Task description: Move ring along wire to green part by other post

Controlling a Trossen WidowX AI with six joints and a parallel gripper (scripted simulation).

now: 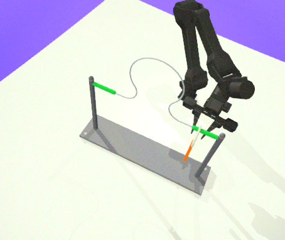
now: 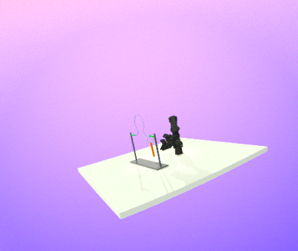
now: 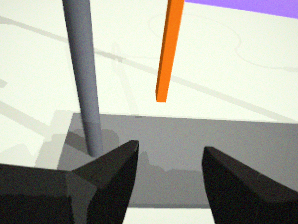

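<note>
The ring (image 1: 196,138) hangs on the green part (image 1: 212,135) beside the right post (image 1: 209,155) (image 2: 157,151) (image 3: 82,65) in the top view, with the wire through it. Its orange handle (image 1: 188,151) (image 2: 152,150) (image 3: 170,50) points down above the base and leans slightly. My gripper (image 1: 197,135) (image 3: 170,152) is open and empty. It is on the arm's side of the wire, apart from the handle. In the wrist view the handle's lower end lies beyond the fingertips. The ring is out of the wrist view.
The thin grey wire (image 1: 149,58) curves up in a tall loop near the arm. It leads to the other green part (image 1: 103,88) (image 2: 133,135) at the left post (image 1: 93,107) (image 2: 133,148). Both posts stand on a grey base (image 1: 140,147) (image 2: 146,163) (image 3: 165,190).
</note>
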